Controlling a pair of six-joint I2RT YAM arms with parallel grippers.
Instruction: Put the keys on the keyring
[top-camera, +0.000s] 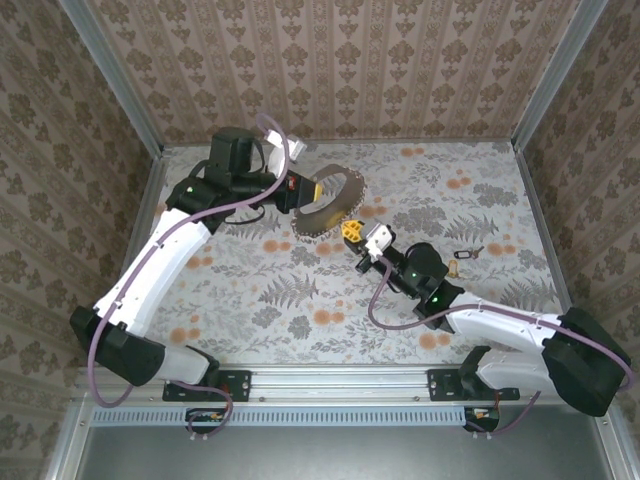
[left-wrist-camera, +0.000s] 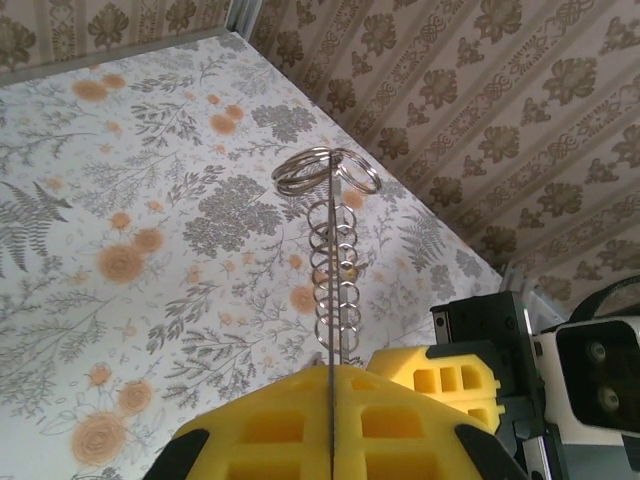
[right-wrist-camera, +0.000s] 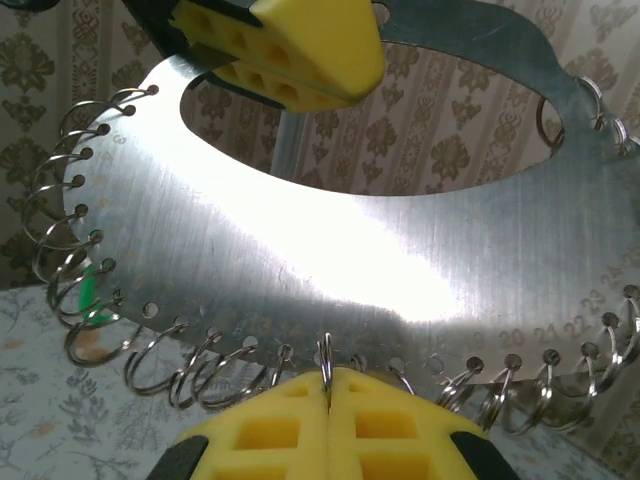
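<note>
Metal plate (top-camera: 325, 208), crescent-shaped with a row of small wire rings (right-wrist-camera: 170, 365) along its outer edge, was held up on edge over the desk (top-camera: 250, 290). Left gripper (top-camera: 317, 188) was clenched on the plate's inner rim. Likely reason: it steadied the plate with the rings facing the other arm, so one ring could be worked.

Right gripper (right-wrist-camera: 330, 400) was clamped shut on one ring at the lower edge, the keyring (right-wrist-camera: 325, 352), pads pressed together with the wire between them. Judged as a hold to prise that ring, not yet a threading step. Keys (top-camera: 466, 253) lay on the desk to the right of the right arm, well apart from both grippers, none picked up.

View differences:
- **Top view:** gave the layout, with both arms meeting at the plate and the keys on the desk. Ring detail was too small there.
- **Left wrist view:** saw the plate edge-on, a thin line rising from its closed pads with rings stacked along it. The right gripper's yellow tip sat just beside.
- **Right wrist view:** showed the plate's broad face, punched holes and stamped numbers, and exactly which ring was pinched. It also showed a green patch (right-wrist-camera: 93, 292) behind the left-hand rings, possibly a key head; could not tell.
</note>
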